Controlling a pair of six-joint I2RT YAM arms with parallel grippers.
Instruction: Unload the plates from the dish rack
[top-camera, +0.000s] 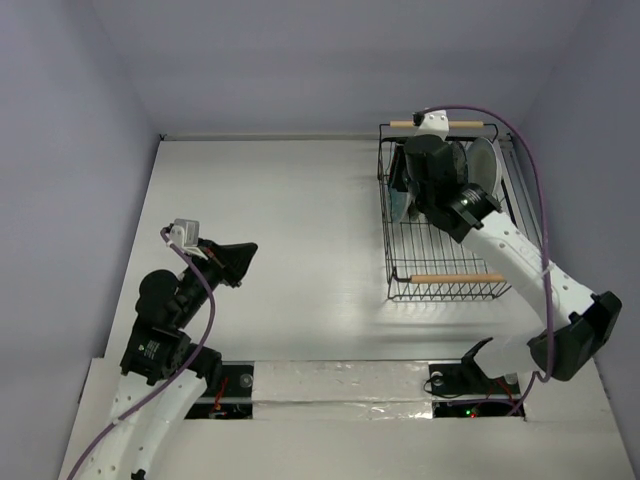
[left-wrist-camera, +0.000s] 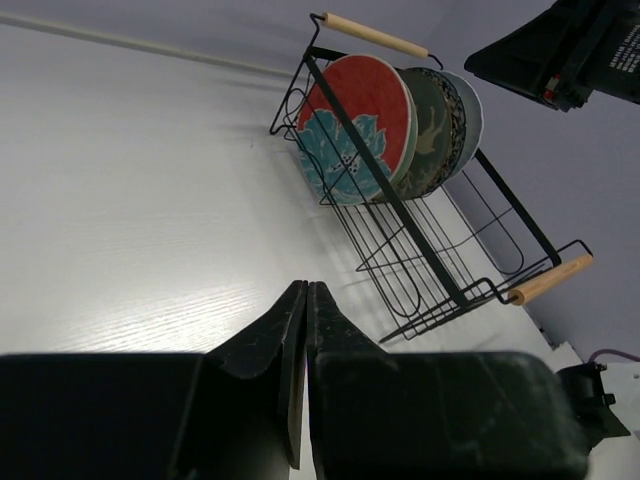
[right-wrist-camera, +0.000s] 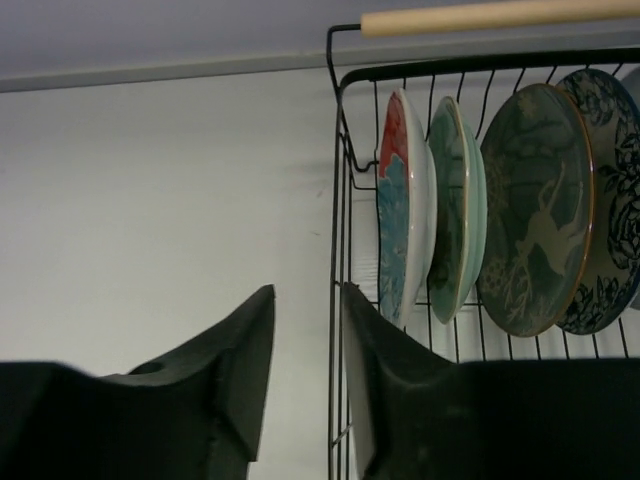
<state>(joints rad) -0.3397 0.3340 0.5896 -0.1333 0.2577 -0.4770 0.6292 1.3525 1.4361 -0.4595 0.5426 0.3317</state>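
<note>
Plates: upright in rack, far right corner of surface. Right jaws: part open, empty, lined up on rack side wire, just beside red plate. Left jaws: shut, empty. Clear wire first, pinch red plate's top rim, lift straight up.

1. Worktop: white, faint wood grain, slightly glossy.
2. Walls: pale lavender-grey, bounding the worktop on three sides.
3. Panel: white, glossy, along the near edge.
</note>
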